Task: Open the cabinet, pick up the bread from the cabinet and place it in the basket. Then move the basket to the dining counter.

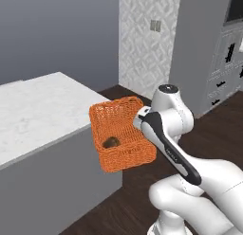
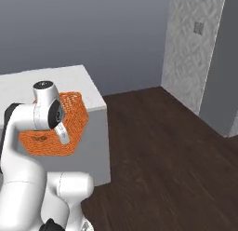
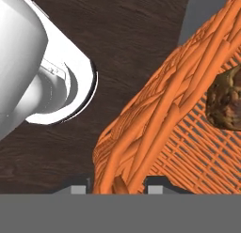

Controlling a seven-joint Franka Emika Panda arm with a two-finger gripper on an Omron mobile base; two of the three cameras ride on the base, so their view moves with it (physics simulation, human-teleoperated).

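Bright orange woven basket (image 1: 124, 134), brown bread lump (image 1: 111, 142) inside: carried by rim, gripper (image 3: 117, 186) clamped there; white marble dining counter (image 1: 33, 111) at nine o'clock, awaiting delivery.

The arm rose from the base, bent sharply at the elbow and folded back on itself, so the wrist sat high and close to its own body. The gripper (image 3: 116, 189) pointed down, its two fingers closed tight on the rim of the basket (image 1: 124, 134), one either side of the woven wall.
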